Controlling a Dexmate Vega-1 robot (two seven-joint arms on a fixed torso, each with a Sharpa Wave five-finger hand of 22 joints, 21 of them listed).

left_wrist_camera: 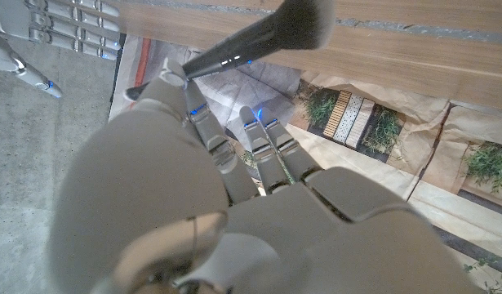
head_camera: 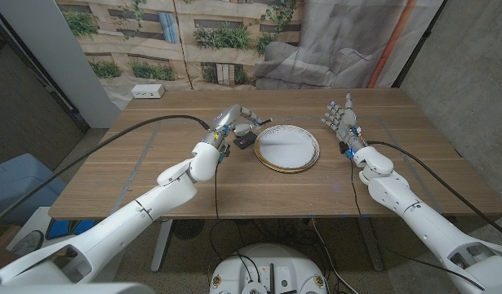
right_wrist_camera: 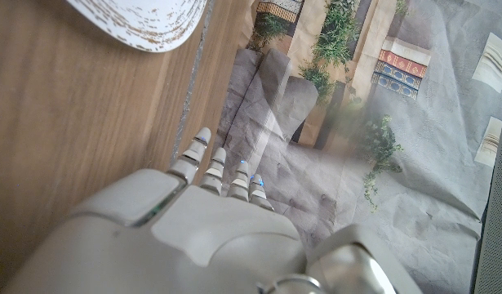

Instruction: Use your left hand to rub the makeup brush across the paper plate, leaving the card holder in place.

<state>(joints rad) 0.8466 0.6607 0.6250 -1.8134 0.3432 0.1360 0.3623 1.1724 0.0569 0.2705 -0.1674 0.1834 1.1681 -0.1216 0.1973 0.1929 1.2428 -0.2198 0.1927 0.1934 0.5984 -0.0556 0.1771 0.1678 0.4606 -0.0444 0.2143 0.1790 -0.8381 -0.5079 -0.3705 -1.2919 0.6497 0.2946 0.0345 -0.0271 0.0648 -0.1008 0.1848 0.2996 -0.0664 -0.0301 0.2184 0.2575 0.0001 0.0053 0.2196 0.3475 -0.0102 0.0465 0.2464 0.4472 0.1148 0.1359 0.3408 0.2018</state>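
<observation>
Wooden boards make up the bench (head_camera: 153, 175), which stands before a backdrop printed with buildings and plants. Nearest to us, our two arms come in from the bottom corners of the head view. Our right hand (head_camera: 342, 121) is raised over the right part of the bench with its fingers spread and upright, holding nothing; in the right wrist view we see its fingers (right_wrist_camera: 203, 145) reaching out past the bench edge.

Farther in, at the middle, the paper plate (head_camera: 287, 148) lies flat, white with a darker rim. Just to its left our left hand (head_camera: 228, 126) holds the makeup brush (left_wrist_camera: 259, 37): in the left wrist view the dark handle is pinched at the fingertips and the soft bristle head points toward the wood. Between that hand and the plate sits a small dark thing, the card holder (head_camera: 243, 141), just beside the plate's rim.

At the far left edge rests a white box (head_camera: 148, 91).
</observation>
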